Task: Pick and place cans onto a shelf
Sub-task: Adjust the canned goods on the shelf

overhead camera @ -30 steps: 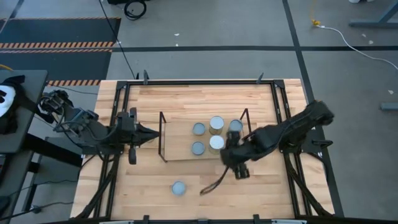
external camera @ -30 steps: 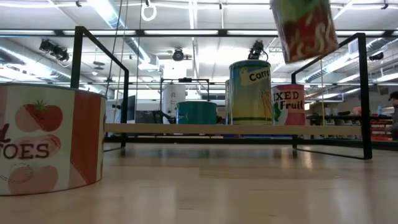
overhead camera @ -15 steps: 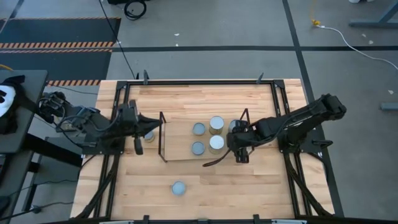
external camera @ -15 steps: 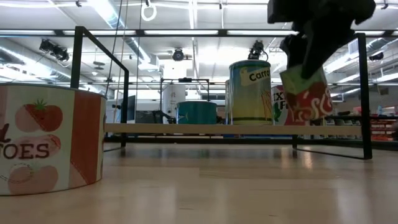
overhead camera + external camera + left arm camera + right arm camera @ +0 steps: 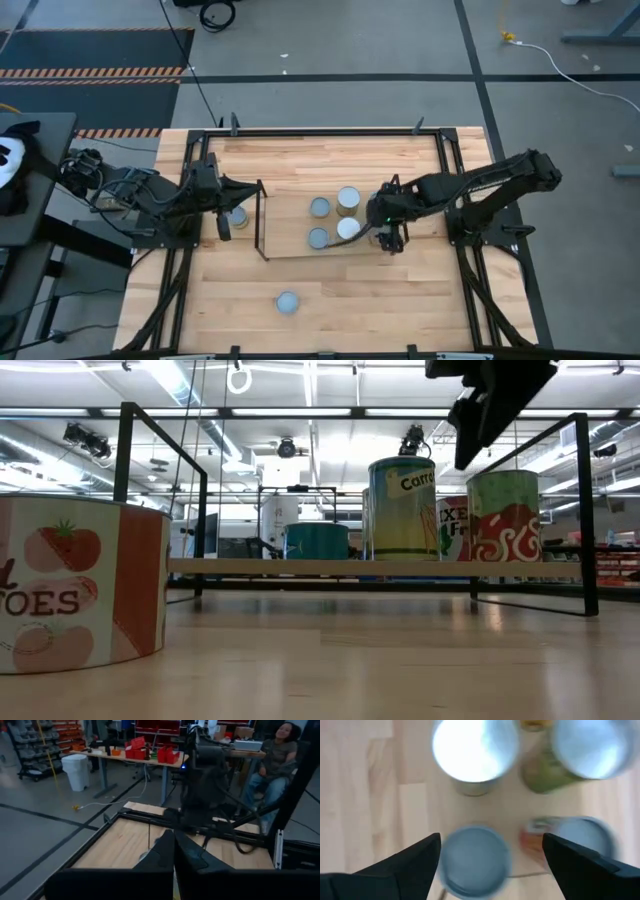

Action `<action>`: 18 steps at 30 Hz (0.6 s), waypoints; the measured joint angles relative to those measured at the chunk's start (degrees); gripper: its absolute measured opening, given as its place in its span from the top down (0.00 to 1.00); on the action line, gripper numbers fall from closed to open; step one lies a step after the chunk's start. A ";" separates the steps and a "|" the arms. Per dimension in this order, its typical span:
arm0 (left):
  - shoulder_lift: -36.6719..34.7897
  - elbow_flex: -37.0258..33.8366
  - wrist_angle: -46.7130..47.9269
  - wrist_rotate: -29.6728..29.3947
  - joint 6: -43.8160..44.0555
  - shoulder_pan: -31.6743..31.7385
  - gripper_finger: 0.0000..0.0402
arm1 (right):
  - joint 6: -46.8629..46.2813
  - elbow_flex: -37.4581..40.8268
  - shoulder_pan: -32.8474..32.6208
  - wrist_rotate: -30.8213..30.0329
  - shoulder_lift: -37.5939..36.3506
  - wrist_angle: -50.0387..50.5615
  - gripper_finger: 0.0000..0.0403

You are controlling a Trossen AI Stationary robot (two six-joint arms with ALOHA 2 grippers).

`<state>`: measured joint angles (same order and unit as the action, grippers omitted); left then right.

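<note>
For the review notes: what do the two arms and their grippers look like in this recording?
Both arms are dark, nearly black, jointed segments with dark two-finger grippers. The left arm carries loose black cables along its length; its gripper tapers to slim fingers. The right arm shows a small green light near the wrist; the right gripper has broad, flat black fingers.

Red-and-white tomato can, yellow-green carrot can, light wood shelf
</note>
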<state>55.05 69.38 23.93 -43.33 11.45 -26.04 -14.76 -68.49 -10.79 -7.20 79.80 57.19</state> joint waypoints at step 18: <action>-7.98 -0.02 -0.18 7.78 -13.16 11.51 0.99 | 14.21 0.80 10.04 7.52 6.10 2.43 0.14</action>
<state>47.07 69.36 23.75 -35.55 -1.70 -14.53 -0.55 -67.69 -0.76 0.33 85.90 59.62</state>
